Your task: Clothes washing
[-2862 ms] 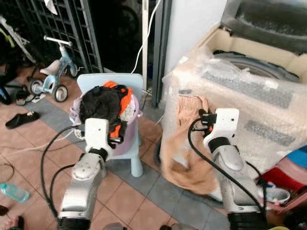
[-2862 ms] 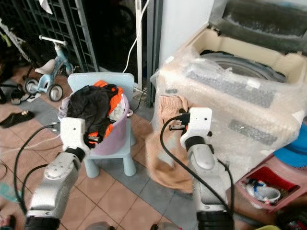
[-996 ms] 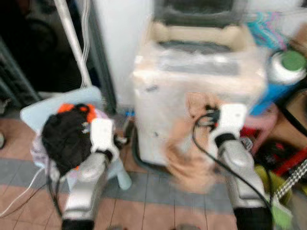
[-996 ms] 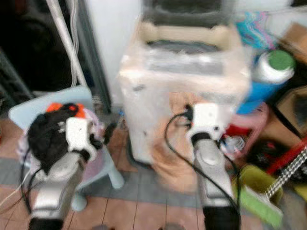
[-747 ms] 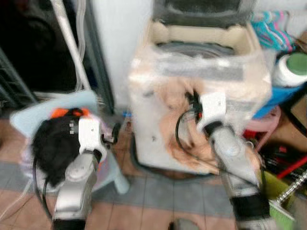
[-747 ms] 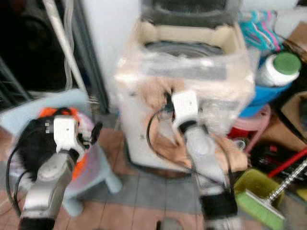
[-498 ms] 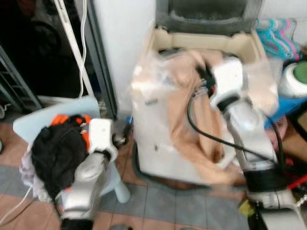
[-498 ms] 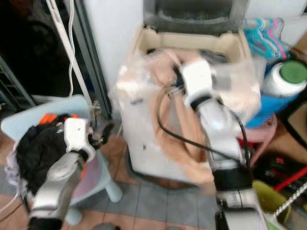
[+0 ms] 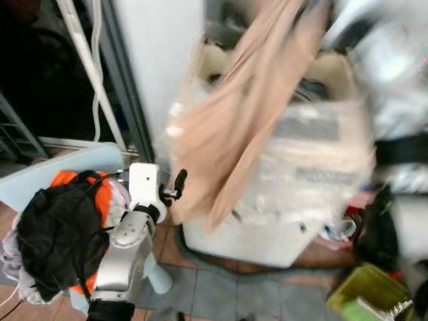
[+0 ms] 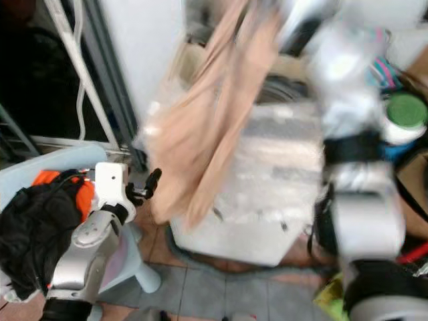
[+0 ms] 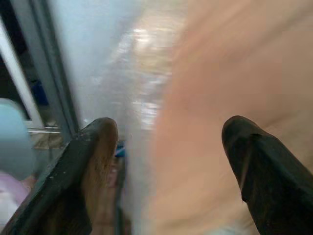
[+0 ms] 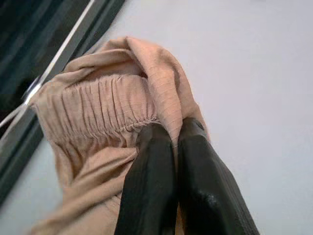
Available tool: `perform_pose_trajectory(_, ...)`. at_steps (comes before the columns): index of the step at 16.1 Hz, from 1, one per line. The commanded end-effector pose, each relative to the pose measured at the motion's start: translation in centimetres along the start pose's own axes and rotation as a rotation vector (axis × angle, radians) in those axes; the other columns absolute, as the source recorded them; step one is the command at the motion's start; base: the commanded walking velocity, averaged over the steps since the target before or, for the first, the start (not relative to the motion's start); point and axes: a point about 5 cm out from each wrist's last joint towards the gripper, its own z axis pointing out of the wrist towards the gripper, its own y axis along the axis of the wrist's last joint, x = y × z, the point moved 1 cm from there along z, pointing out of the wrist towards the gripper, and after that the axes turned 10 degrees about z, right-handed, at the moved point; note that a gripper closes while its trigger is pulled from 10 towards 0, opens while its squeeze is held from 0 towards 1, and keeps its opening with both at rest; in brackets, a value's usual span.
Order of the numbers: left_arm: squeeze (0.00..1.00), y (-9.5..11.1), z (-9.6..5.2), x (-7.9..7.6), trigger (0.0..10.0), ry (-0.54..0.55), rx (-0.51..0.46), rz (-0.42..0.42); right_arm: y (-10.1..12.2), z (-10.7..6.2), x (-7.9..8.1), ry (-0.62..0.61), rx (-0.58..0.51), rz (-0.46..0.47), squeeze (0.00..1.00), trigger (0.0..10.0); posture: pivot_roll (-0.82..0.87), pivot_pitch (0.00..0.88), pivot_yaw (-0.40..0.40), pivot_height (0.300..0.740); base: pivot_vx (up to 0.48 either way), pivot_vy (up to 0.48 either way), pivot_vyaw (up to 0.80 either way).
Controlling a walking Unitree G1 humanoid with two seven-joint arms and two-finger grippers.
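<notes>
A blurred look down at a washing machine wrapped in clear plastic, its top open. A long tan garment hangs in the air in front of it, reaching from the top edge of the picture down past the machine's front left corner. The robot's right arm rises on the right, heavily blurred, up toward the garment's upper end. At lower left, the silver left arm reaches forward, and the left gripper sits just beside the garment's lower end. Further left, dark and orange clothes are heaped above a pale blue chair. A green-lidded jar stands at the right edge.
</notes>
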Motion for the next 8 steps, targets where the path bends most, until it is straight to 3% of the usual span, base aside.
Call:
perform_pose_trajectory(1, 0.0, 0.1, 0.0, 0.3, 10.0, 0.02, 0.004, 0.008, 0.5, 0.2, -1.2, -0.054, -0.028, -0.016, 0.0, 10.0, -0.05, 0.0, 0.002, 0.74, 0.277, 0.0, 0.0)
perform_pose_trajectory(2, 0.0, 0.0, -0.1, 0.3, 10.0, 0.024, 0.008, 0.006, 1.2, 0.5, -2.3, -0.099, -0.054, -0.04, 0.0, 10.0, -0.05, 0.0, -0.001, 0.74, 0.266, 0.0, 0.0)
perform_pose_trajectory(4, 0.0, -0.1, -0.1, 0.2, 10.0, 0.025, 0.013, 0.006, 0.3, 0.5, -2.2, -0.095, -0.042, -0.028, 0.0, 10.0, -0.05, 0.0, -0.005, 0.74, 0.0, 0.0, 0.0)
perform_pose_trajectory(8, 0.0, -0.1, -0.2, 0.2, 10.0, 0.025, 0.02, 0.001, -3.5, -1.2, 0.9, 0.012, 0.035, -0.049, 0.0, 10.0, -0.05, 0.0, -0.001, 0.74, 0.0, 0.0, 0.0)
